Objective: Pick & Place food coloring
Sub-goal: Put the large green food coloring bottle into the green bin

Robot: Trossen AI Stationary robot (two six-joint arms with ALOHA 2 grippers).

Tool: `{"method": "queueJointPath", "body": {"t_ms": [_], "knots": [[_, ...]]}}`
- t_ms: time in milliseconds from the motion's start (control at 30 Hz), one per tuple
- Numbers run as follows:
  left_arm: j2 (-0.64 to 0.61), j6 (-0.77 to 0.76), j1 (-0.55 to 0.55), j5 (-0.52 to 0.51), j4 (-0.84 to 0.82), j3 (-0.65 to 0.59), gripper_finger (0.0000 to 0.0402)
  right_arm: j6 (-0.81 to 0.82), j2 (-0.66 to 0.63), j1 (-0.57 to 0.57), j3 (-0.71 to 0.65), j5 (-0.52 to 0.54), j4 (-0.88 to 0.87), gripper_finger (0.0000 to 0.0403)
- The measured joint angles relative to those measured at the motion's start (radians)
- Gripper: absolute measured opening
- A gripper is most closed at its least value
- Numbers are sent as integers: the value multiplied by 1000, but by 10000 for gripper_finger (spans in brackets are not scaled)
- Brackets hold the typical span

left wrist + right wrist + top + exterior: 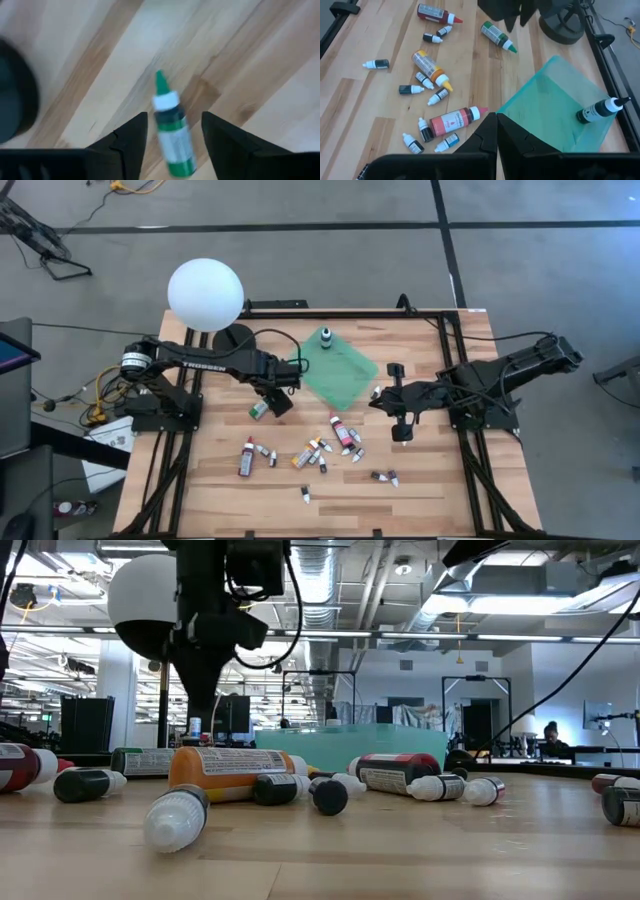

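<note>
Your left hand (172, 131) hangs part-open over the green-capped bottle (171, 134) lying on the table (440, 480), gripping nothing. Next, lower it and close on the bottle; your right hand (378, 396) waits shut beside the green tray (345, 375).

green bottle (172, 135), translucent green tray (340, 367)

Open lab hall: exposed ceiling ducts (330, 580), concrete floor (300, 260), equipment racks (310, 695).

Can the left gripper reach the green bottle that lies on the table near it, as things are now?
Probably yes. The left gripper hangs right over the green bottle, its fingers spread on both sides of it. The bottle lies alone on bare wood, apart from the green tray, so nothing seems to block it.
</note>
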Motion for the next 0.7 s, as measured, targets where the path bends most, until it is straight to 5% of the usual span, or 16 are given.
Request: {"method": "queueJointPath", "body": {"t_ms": [267, 700], "knots": [[0, 14, 43, 42, 65, -20, 235, 0, 0, 0, 0, 0, 4, 0], [0, 39, 73, 95, 52, -20, 241, 7, 0, 0, 0, 0, 4, 0]]}}
